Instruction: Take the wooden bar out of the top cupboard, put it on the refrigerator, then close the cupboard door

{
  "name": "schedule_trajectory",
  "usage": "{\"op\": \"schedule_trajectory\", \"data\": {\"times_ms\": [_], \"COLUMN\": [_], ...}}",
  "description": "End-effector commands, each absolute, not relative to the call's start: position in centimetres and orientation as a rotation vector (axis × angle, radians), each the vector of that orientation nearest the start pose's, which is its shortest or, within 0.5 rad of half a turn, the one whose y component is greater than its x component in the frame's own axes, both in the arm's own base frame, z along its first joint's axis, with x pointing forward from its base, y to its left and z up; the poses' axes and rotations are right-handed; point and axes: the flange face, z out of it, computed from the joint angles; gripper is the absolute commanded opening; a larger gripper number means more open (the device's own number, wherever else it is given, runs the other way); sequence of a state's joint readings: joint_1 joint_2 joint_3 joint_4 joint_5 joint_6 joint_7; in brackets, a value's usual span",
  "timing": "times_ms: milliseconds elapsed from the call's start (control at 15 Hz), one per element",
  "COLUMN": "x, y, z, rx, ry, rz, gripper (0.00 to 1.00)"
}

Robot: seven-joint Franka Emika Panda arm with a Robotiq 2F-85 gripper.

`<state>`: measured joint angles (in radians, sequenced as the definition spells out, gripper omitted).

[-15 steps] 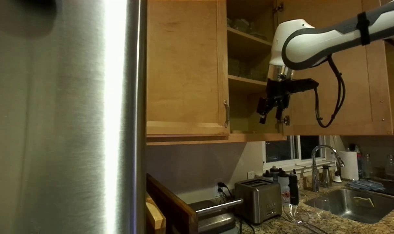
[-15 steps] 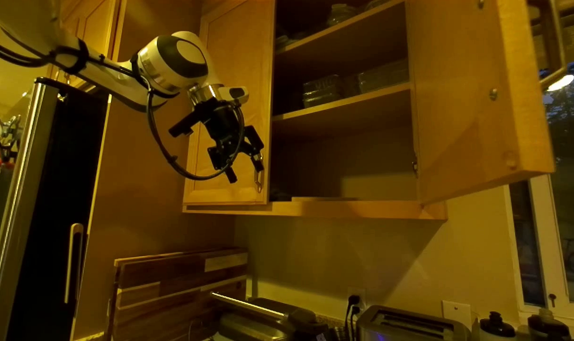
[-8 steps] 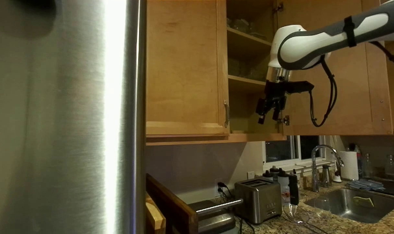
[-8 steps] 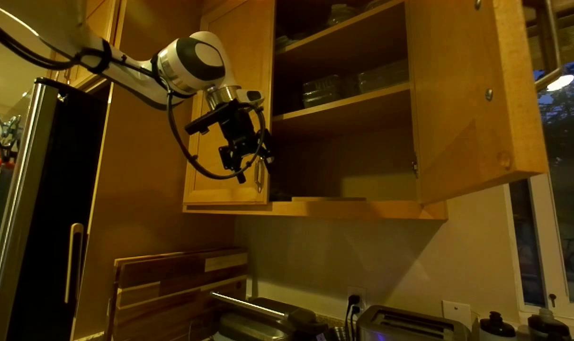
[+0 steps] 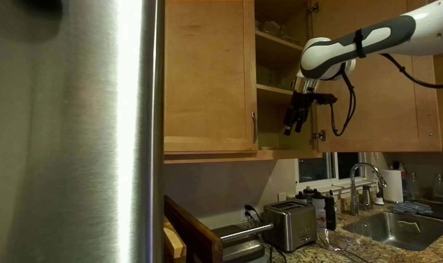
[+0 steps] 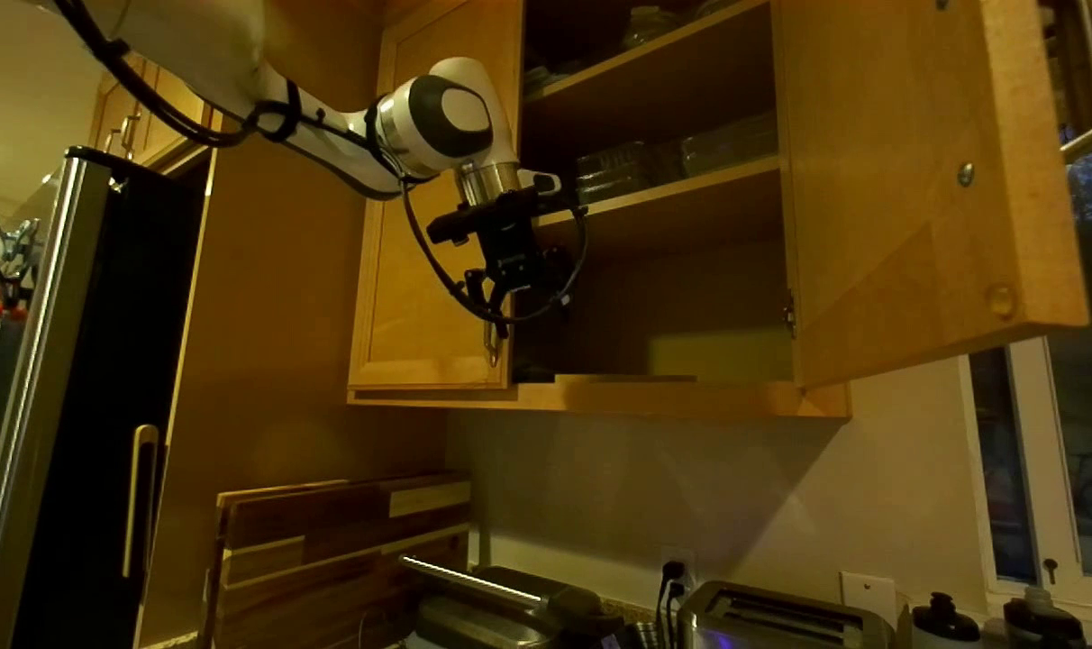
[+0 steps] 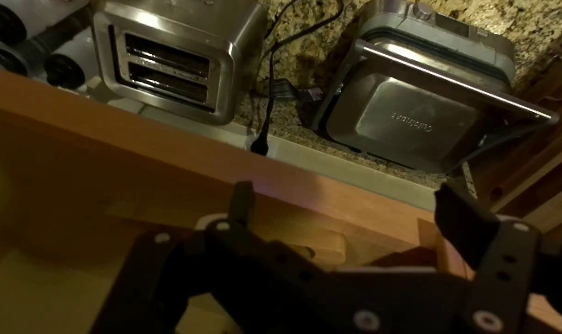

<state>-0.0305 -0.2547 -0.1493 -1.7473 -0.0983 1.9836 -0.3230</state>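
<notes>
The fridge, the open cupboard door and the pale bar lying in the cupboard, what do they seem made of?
Refrigerator: apparently brushed stainless steel, from the fine streaks and long bright reflection.
Open cupboard door: wood or veneer, satin, from its honey colour and soft sheen.
Pale bar: probably plain matte wood, given its even tan, but too dim to be sure.

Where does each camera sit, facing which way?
Exterior view: beside the tall steel refrigerator, facing the honey-coloured wooden cupboard; shows white arm, black end effector.
Exterior view: low, tilted up at that cupboard's open panel door; shows arm, end effector.
Wrist view: on the wrist, facing down over the boxy steel toaster; shows end effector.
Exterior views share cupboard and toaster.
</notes>
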Motion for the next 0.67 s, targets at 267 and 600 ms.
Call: {"op": "schedule_trajectory", "data": {"times_ms": [267,600], "x": [53.8,54.8], "y": [-12.0,-11.4], "z": [73.2,72.8], "rx": [-3.219,-3.24], "ry": [-0.691,-0.684], "rz": [-0.694,-0.705], "gripper": [1.0,1.0]}}
